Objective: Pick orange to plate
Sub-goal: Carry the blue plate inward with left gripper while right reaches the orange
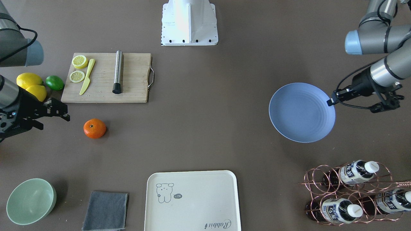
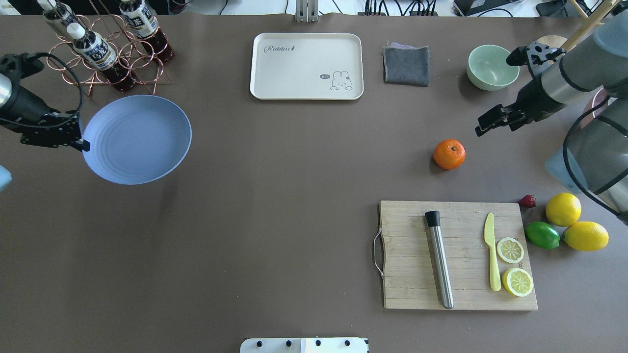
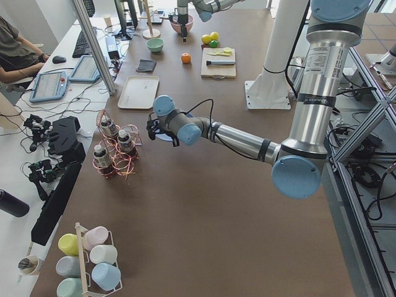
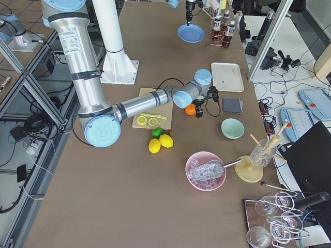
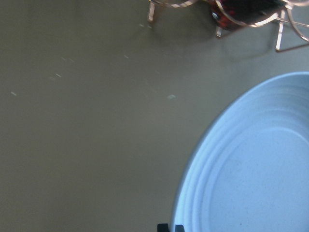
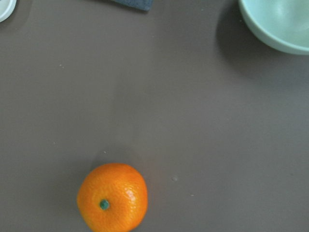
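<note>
Overhead exterior shows the orange (image 2: 449, 154) on the table's right, the right gripper (image 2: 493, 123) spread open near it and likely next to lower and grasp, while the left gripper (image 2: 78, 143) pinches the plate (image 2: 137, 139) far left.

This is looking like a robotics lab. A large jointed robot arm (image 3: 241, 139) is reaching over a brown-covered bench (image 3: 204, 216), and a second arm (image 4: 145, 106) is stretching out from the same white pedestal (image 1: 189, 25). Aluminium framing (image 3: 93, 46) is standing along the bench edge. A person (image 3: 15, 49) is sitting beside touchscreen pendants (image 3: 49, 85) and a keyboard (image 3: 80, 42), while cables (image 4: 28, 139) are trailing across the white desk.
</note>
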Motion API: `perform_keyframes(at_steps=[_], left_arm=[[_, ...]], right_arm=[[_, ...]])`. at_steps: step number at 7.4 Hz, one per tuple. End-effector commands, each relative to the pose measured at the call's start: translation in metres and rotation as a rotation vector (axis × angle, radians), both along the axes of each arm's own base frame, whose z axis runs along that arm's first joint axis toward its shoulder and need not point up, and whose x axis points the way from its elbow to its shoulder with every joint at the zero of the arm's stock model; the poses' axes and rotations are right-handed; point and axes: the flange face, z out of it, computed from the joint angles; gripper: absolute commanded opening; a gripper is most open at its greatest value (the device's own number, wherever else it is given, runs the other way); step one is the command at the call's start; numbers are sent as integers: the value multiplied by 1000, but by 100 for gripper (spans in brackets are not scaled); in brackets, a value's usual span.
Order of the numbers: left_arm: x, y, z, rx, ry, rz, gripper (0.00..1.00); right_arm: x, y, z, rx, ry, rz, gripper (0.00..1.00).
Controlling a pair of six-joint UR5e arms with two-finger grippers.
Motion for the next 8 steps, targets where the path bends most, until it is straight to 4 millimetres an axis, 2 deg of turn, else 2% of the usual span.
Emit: perform_keyframes(at_steps=[1,2,4,6,8], left_arm=[[116,37,-84,-75,9,-69,0],[159,59,-99,-83,-2,-85,0],[209,93,-113,-74,-9,-89,0],[239,123,-124,-86,29,-103,0],[257,138,-140,-91,53,-112,0]], right_arm=[[-61,-5,-11,-21,26,19,100],[-65,-4,-10,-23,29,12,100],[-80,1,1,-26,53,2,100],[-92,8,4,-22,68,-10,100],[-97,11,9,-28,75,-19,100]])
